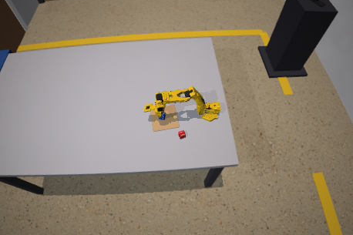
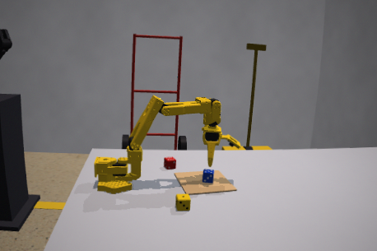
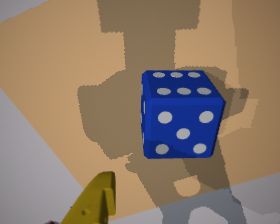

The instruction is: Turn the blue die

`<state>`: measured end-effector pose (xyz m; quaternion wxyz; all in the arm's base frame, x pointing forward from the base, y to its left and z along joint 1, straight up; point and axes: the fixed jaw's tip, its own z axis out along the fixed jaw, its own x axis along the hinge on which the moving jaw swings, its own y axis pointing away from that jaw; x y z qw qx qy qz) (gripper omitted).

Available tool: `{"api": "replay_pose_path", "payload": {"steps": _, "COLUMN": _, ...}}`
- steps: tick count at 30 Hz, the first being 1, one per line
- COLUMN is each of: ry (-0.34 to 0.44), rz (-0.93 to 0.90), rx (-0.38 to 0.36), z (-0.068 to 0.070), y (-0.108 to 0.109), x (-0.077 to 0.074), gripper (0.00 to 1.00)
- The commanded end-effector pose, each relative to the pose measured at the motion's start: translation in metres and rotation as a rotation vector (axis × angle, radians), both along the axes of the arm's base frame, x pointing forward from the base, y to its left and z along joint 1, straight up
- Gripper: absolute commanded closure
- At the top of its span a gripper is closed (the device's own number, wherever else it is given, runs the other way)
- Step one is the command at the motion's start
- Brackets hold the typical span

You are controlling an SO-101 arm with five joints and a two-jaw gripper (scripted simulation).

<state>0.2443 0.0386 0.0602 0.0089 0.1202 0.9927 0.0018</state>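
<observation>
Only exterior shows yellow die (image 2: 183, 202) off mat (image 2: 193, 185).

One die (image 2: 208, 175) on the mat (image 2: 222, 187) — pincer (image 2: 211, 158) above (apart); two dice (image 2: 169, 162) off it
</observation>
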Motion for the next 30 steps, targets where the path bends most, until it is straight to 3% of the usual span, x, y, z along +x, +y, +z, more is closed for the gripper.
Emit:
{"api": "replay_pose_path", "payload": {"steps": 1, "ry": -0.112, "rz": 0.011, "rx": 0.015, "z": 0.023, "y": 0.003, "x": 0.008, "gripper": 0.65}}
{"api": "replay_pose_path", "payload": {"steps": 11, "ry": -0.108, "rz": 0.011, "rx": 0.015, "z": 0.015, "y": 0.003, "x": 0.01, "gripper": 0.65}}
{"api": "replay_pose_path", "payload": {"steps": 30, "ry": -0.093, "rz": 0.011, "rx": 0.013, "z": -0.013, "y": 0.003, "x": 0.013, "gripper": 0.65}}
